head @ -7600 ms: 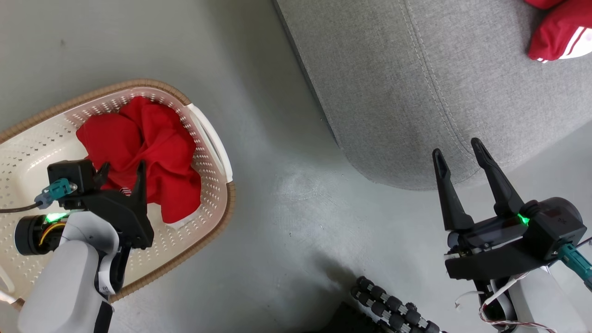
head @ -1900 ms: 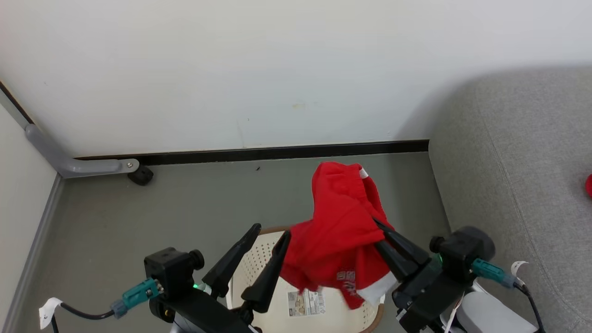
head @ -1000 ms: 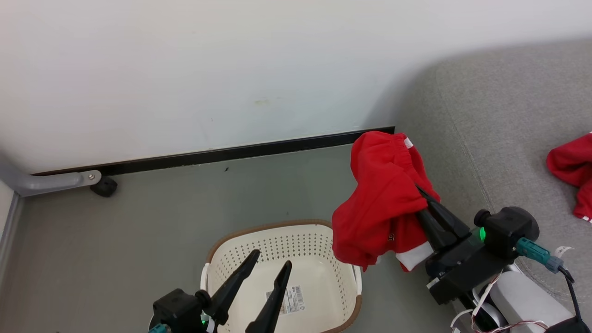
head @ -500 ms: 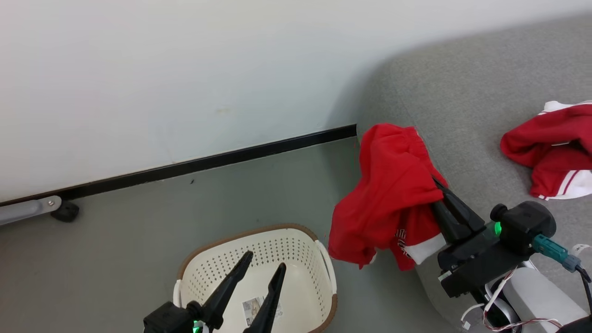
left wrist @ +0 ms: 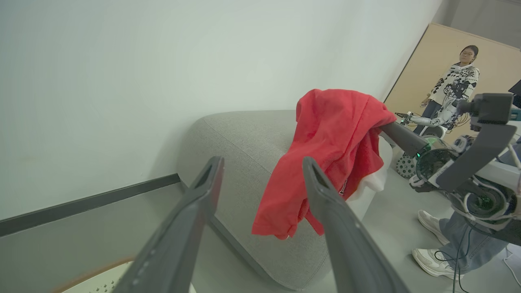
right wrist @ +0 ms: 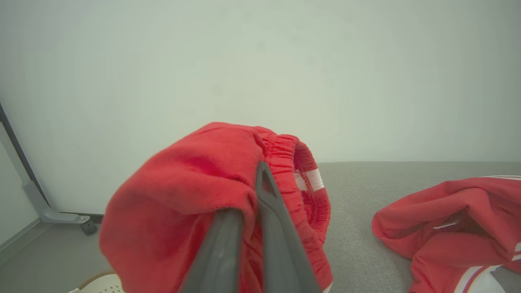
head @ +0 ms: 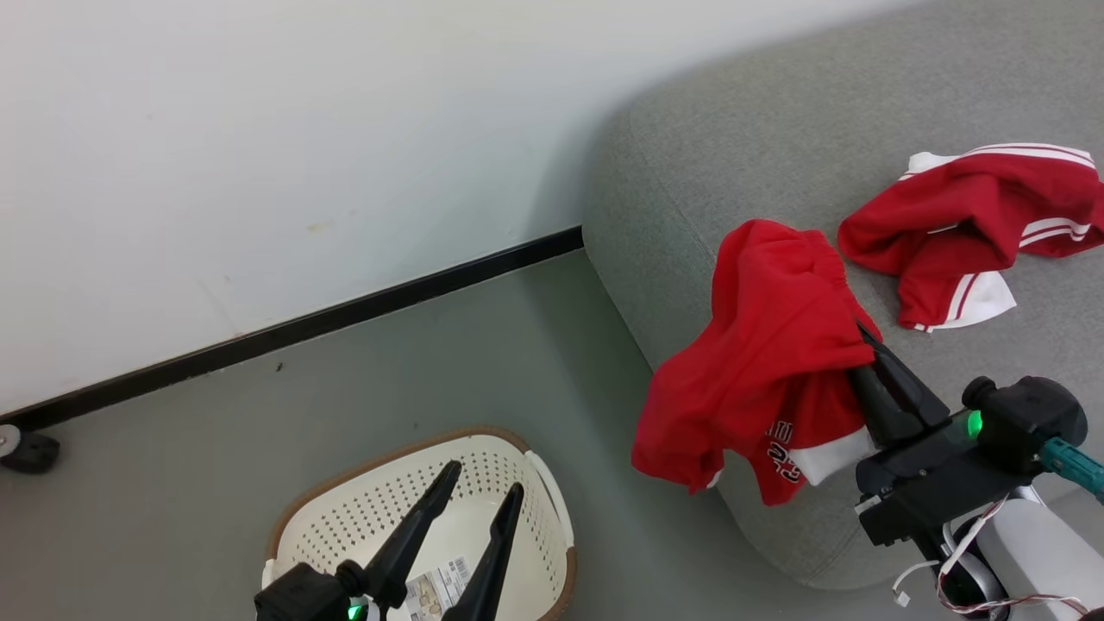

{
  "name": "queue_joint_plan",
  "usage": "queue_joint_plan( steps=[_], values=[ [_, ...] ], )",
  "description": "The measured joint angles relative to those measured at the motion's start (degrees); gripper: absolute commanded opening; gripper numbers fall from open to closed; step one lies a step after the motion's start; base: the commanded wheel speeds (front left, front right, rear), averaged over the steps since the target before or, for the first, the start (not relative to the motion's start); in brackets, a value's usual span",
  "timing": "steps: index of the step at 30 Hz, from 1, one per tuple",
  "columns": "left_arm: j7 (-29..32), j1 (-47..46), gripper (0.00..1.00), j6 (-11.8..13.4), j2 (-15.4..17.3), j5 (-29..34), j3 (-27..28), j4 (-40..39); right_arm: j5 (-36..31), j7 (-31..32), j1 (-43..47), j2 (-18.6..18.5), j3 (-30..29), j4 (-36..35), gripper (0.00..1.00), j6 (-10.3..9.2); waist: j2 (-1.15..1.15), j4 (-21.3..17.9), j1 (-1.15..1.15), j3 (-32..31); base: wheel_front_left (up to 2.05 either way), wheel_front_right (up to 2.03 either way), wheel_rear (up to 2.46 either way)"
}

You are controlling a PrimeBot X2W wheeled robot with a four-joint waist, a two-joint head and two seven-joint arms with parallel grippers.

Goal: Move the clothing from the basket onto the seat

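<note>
Right tool: closed on a bright red garment, one finger buried in the bunched fabric near its elastic waistband. Left tool: open, holding nothing, above the basket. What shows of the basket interior is bare apart from a paper label, so this is probably the last piece. A second garment already lies further in on the seat. The held garment hangs at the seat's rounded front corner, with its lower folds and printed part draped down past the edge toward the floor; cannot tell whether it touches the upholstery. Risk 1: opening here would likely let the overhanging bulk pull the piece off the corner onto the floor, so carry further inward first. Risk 2: the cloth is wrapped over one finger and may cling after opening, then be dragged off on withdrawal. Risk 3: the trailing hem could catch on the seat's side during the carry and shift the grasp.
</note>
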Motion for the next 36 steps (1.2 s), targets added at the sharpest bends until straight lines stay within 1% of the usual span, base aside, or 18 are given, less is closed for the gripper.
queue_joint_plan(
  steps=[6,10,15,21,22,23,24,32,35,36],
  values=[
    [-0.3,0.0,1.0,0.0,0.0,0.1,0.1,-0.1,0.1,0.0,0.6,-0.6,-2.7,-0.3,0.0,-0.93,0.0,-2.2,0.0,0.2,0.0,0.0,0.0],
    [-0.3,0.0,1.0,0.0,-0.3,0.2,-0.3,-0.7,1.7,0.0,1.1,-0.7,-5.1,-0.4,0.0,-0.92,0.0,-2.9,0.0,0.4,0.0,0.0,0.0],
    [-0.2,-0.2,1.0,0.0,-1.2,0.4,-1.2,-0.9,4.4,0.0,-0.1,-2.5,-9.8,1.6,0.0,-0.71,0.0,-2.7,0.0,1.3,0.0,0.0,0.0],
    [0.2,-0.3,1.0,0.0,-1.7,0.9,-2.4,-1.8,6.6,0.0,-4.5,-4.8,-15.0,4.1,0.0,-0.42,0.0,-1.8,0.0,3.3,0.0,0.0,0.0],
    [0.2,-0.3,1.0,0.0,-1.7,0.9,-2.4,-1.8,6.6,0.0,-4.5,-4.8,-15.0,4.1,0.0,-0.42,0.0,-1.8,0.0,3.3,0.0,0.0,0.0],
    [0.6,-0.4,1.0,0.0,-1.6,1.0,-2.5,-1.9,7.9,0.0,-6.2,-5.6,-17.1,5.5,0.0,-0.42,0.0,-1.4,0.0,4.1,0.0,0.0,0.0],
    [0.6,-0.4,1.0,0.0,-1.6,1.0,-2.5,-1.9,7.9,0.0,-6.2,-5.6,-17.1,5.5,0.0,-0.42,0.0,-1.4,0.0,4.1,0.0,0.0,0.0],
    [2.1,-2.0,1.0,0.0,-1.6,2.4,-3.2,-2.7,11.2,0.0,-15.8,-9.4,-24.2,14.0,0.0,-0.41,0.0,0.7,0.0,7.9,0.0,0.0,0.0],
    [2.5,-2.5,1.0,0.0,-1.0,2.4,-3.1,-2.8,11.7,0.0,-19.6,-9.9,-26.0,16.1,0.0,-0.51,0.0,1.6,0.0,9.3,0.0,0.0,0.0],
    [2.7,-2.5,1.0,0.0,-0.8,2.4,-3.2,-2.8,11.9,0.0,-20.8,-9.9,-26.6,17.0,0.0,-0.83,0.0,1.9,0.0,9.7,0.0,0.0,0.0]
  ],
)
